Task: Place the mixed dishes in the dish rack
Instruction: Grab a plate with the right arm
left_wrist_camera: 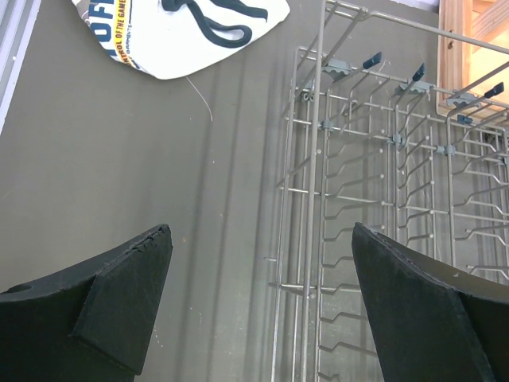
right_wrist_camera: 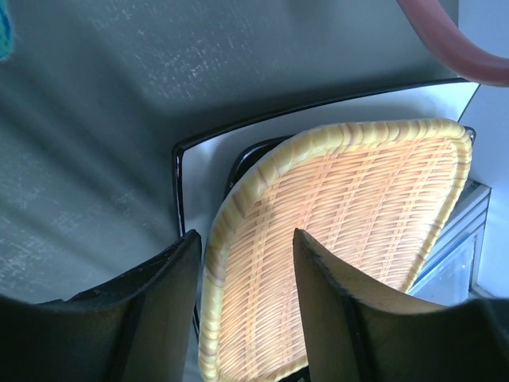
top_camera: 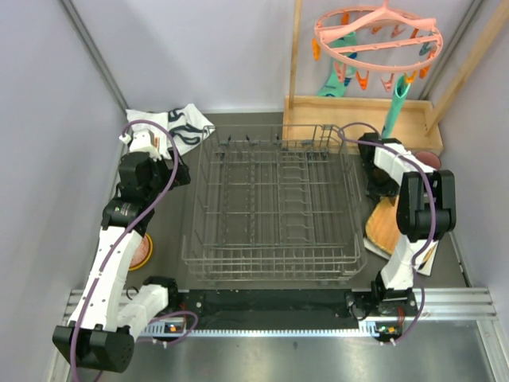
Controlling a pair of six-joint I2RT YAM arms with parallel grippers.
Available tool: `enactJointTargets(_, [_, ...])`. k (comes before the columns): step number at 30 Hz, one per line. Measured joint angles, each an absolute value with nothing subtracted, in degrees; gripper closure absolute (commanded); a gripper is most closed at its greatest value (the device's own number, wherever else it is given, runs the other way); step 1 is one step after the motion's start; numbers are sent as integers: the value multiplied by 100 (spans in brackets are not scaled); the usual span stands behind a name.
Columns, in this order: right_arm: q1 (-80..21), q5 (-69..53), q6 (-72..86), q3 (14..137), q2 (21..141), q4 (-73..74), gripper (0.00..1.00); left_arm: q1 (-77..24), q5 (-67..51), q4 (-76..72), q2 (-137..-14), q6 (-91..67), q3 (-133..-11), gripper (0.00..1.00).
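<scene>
1. Two arms in view from the top camera; the dish rack (top_camera: 270, 263) sits mid-frame on the dark table (top_camera: 171, 219), and no dish is inside it.
2. Left gripper (left_wrist_camera: 261, 231): jaws spread wide, nothing between them. It hangs over bare table just beside the rack's left wall (left_wrist_camera: 322, 119), near its upper-left corner.
3. White cloth with black print (left_wrist_camera: 199, 40) lies at the top of the left wrist view, apart from the rack; the top view shows it at upper left (top_camera: 181, 123).
4. Right gripper (right_wrist_camera: 246, 239): jaws at a middling gap with one finger on each side of the yellow woven plate's rim. Weave shows between the rim and the right-hand finger, so they have not closed on it.
5. Yellow woven plate (right_wrist_camera: 358, 207) lies right of the rack and outside it (top_camera: 387, 227), tilted. It rests on a black-rimmed square plate (right_wrist_camera: 203, 159).
6. Pink curved rim (right_wrist_camera: 457, 52) at the upper right of the right wrist view; item not identifiable.
7. Orange bowl (top_camera: 143, 251) at lower left, on the table and partly hidden under the left arm.
8. Pink peg hanger (top_camera: 378, 36) at upper right, with the wooden tray (top_camera: 350, 107) below it, behind the rack.
</scene>
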State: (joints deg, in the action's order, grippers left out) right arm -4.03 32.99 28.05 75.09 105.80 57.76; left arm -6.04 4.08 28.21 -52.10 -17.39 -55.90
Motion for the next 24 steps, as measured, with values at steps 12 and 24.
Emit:
enactJointTargets(12, [-403,3295,2801,7509,10805,5765,59,-604,410,2823,-5212,-1678,-5590,1])
enactJointTargets(24, [-403,3422,2755,7509,10890,5776,87,-604,410,2825,-5214,-1678,-5590,1])
